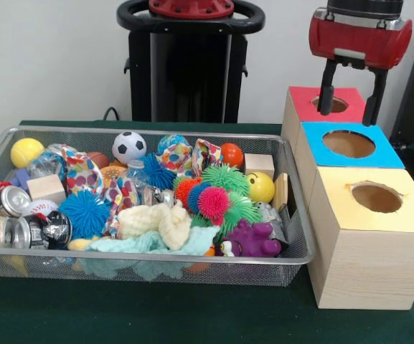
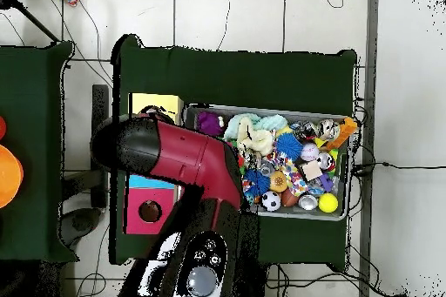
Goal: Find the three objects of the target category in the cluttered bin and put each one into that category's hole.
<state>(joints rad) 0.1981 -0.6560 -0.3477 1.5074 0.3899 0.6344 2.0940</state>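
Your gripper is hanging over the boxes, fingers apart and gripping nothing, tips well above their tops. The red box is sitting farthest back in a row, with the blue hole next and the yellow hole nearest the camera. Beside them, the bin is sitting full of clutter: spiky balls, a soccer ball, cans, a purple toy. You're not seeing any plush animal clearly among it
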